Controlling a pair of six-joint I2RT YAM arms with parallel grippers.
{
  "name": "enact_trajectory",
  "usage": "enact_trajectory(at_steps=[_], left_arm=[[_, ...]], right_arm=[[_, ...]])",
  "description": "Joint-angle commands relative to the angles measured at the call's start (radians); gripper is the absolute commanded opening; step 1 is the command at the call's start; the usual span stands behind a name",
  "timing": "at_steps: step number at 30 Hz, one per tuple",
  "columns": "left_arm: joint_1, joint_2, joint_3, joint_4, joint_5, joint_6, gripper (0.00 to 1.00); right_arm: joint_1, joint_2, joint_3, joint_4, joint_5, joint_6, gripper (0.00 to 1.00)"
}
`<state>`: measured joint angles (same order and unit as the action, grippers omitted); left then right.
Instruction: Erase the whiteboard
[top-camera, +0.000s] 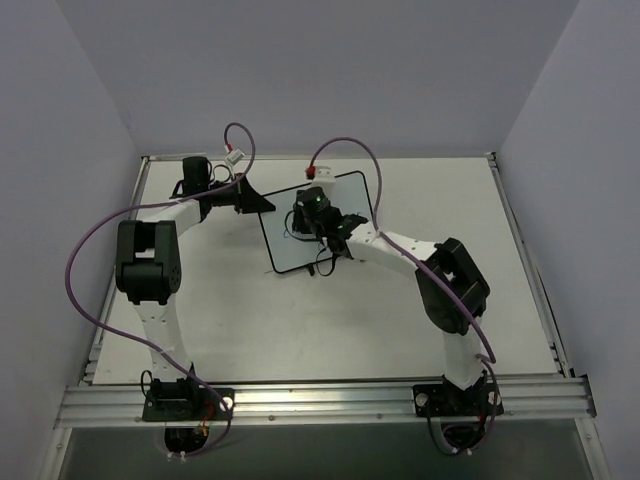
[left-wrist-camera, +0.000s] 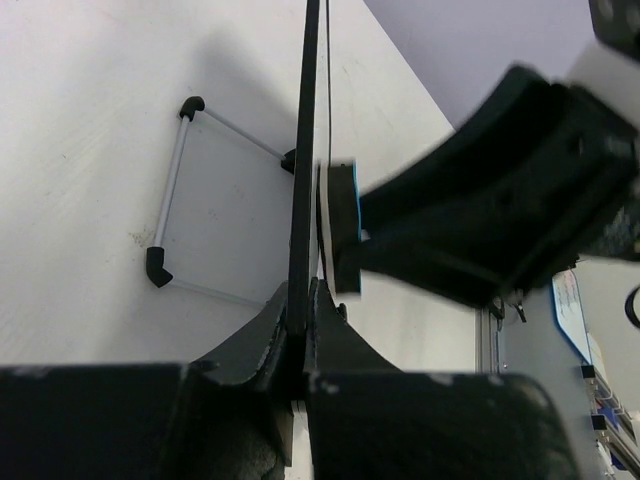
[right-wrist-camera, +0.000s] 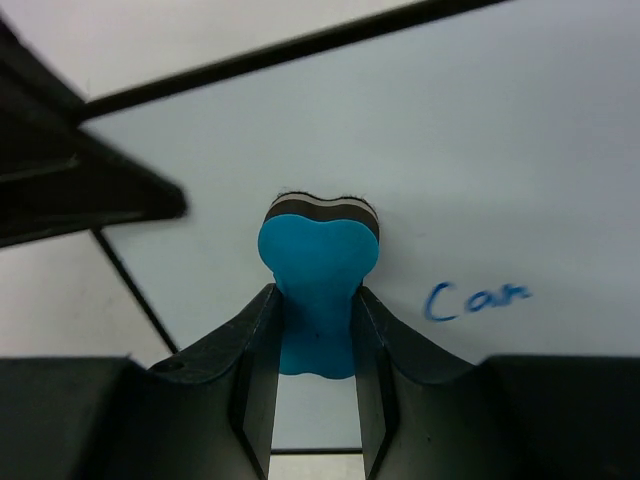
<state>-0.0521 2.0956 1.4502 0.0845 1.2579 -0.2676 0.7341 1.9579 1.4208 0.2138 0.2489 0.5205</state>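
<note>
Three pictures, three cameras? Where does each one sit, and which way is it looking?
Top external: above and behind the arms, looking down at the table; left arm and right arm show whole, meeting at the whiteboard.
Left wrist: on the left arm's wrist, sighting along the board's thin edge; the left gripper shows, shut on that edge.
Right wrist: on the right arm's wrist, facing the board's face and blue writing; the right gripper shows, shut on the blue eraser.
Shared: both wrist views show whiteboard and eraser.
</note>
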Motion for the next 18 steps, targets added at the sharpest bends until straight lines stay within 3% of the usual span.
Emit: enact_trajectory(at_steps=[1,8,18], left_arm=[[-0.049,-0.029,0.025,-0.031,-0.020,0.176,0.02],[-0.049,-0.029,0.032,-0.043,-0.026,0.179,0.02],[-0.051,-0.031,0.035,-0.052,-0.023,0.186,0.02]], right_arm=[[0.059,0.045,-0.002,0.041,0.024,-0.013,0.00],[0.148,0.081,0.035,0.051,0.167,0.004,0.00],[0.077,0.062,-0.049,-0.005,0.325,0.093,0.00]])
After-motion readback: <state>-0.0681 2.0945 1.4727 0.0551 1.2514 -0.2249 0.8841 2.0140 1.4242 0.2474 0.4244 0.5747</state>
